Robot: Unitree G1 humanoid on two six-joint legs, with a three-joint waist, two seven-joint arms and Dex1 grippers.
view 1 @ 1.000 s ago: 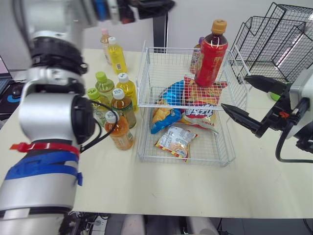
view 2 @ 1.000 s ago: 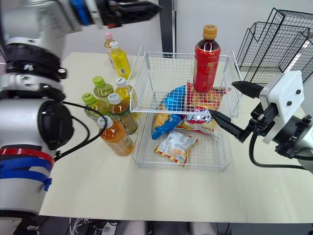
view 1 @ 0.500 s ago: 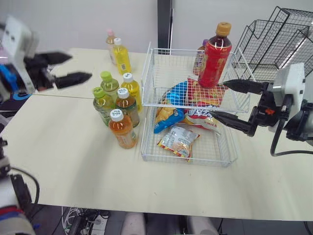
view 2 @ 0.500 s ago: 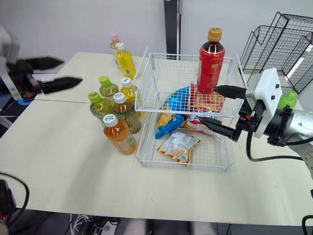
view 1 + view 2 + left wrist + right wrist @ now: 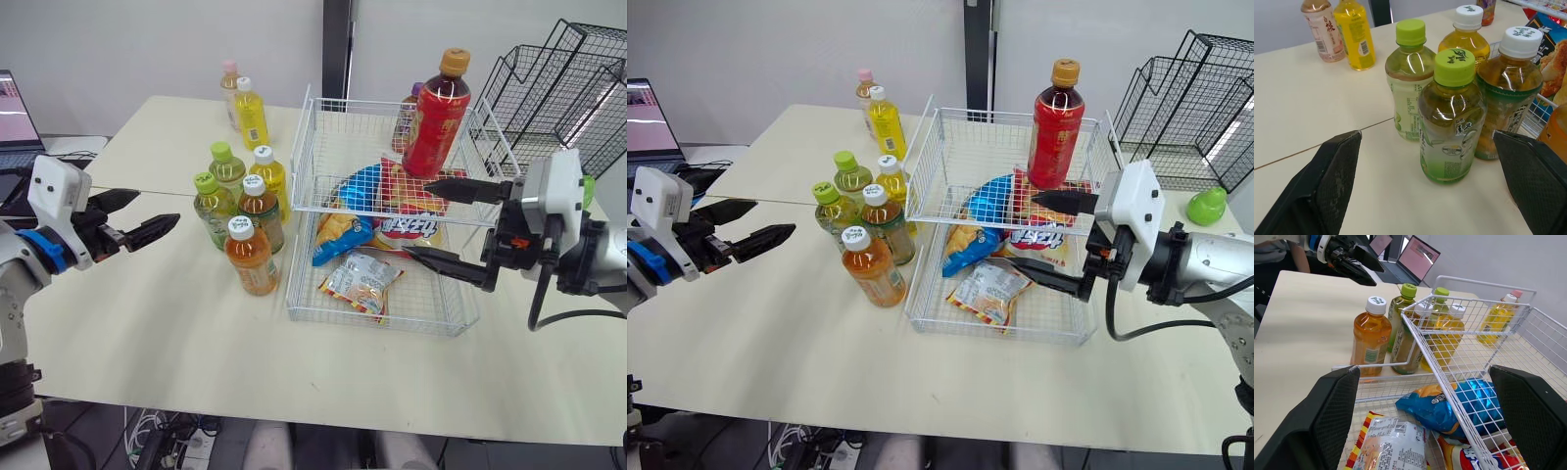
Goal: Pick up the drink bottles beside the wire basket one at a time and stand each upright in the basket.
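Now, step in hand: judged as lining up the next pick, with nothing lifted yet.
Left end effector (image 5: 157,206): left-centre of the frame, fingers spread wide, empty, aimed at the bottle cluster but well apart from it.
Right end effector (image 5: 416,217): right-centre, fingers wide apart, empty, tips over the right half of the wire basket (image 5: 372,321).
Wire basket: centre of the frame on the bench (image 5: 176,313), with snack bags (image 5: 358,279) lying inside; a red bottle (image 5: 434,117) already stands upright at its upper right.
Bottles to fetch: five stand packed together just left of the basket; two more stand farther back, upper centre-left.
Nearest candidates: the green-capped bottle (image 5: 1452,117) on the cluster's left edge and the orange tea bottle (image 5: 251,262) at its lower end.
Handling: they look full, so probably fairly heavy. The thin plastic walls would give under a hard squeeze, the film labels look slick, and neighbours touch and could topple.
Where to hold: mid-body on the label, below the shoulder, coming in from the open left side.
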